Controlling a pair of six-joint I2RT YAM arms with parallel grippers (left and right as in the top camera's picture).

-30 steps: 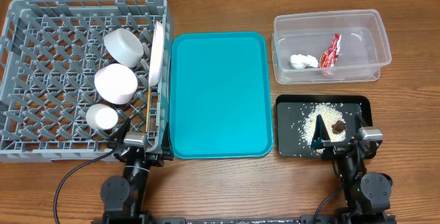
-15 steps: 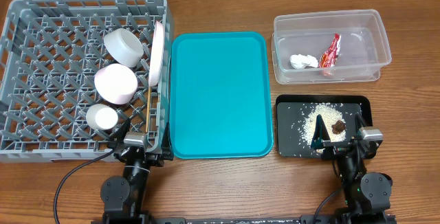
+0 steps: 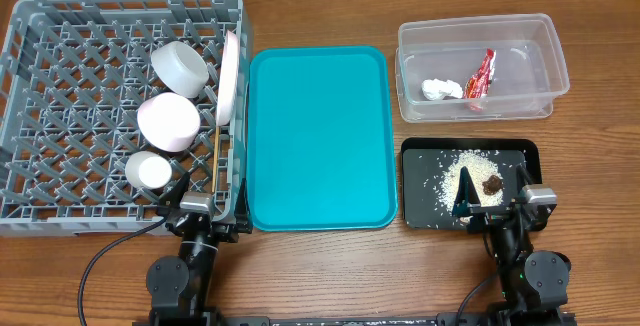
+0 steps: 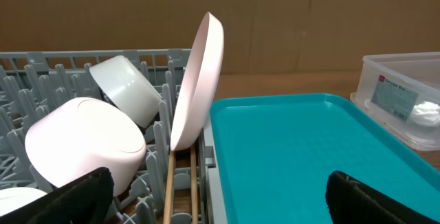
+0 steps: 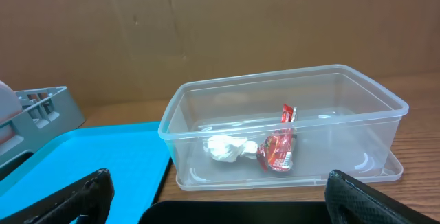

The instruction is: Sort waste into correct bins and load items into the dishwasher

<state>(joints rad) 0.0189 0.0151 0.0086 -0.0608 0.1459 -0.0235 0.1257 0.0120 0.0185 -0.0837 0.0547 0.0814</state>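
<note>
Grey rack (image 3: 100,2) holds the plate (image 3: 231,76) on edge, the grey-green bowl (image 3: 180,65), pink bowl (image 3: 168,123), cup (image 3: 149,171) and chopsticks (image 3: 216,161). Wrapper (image 3: 482,74) and tissue (image 3: 441,90) lie in the clear tub (image 3: 556,51). Rice (image 3: 458,174) and the brown lump (image 3: 492,183) lie in the black tray (image 3: 415,216). Left gripper (image 4: 220,203), by the rack's near corner, and right gripper (image 5: 220,207), at the black tray's near edge, are both spread wide and hold nothing.

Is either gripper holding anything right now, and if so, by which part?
Nothing is held: the left gripper and the right gripper both stand open and empty.
</note>
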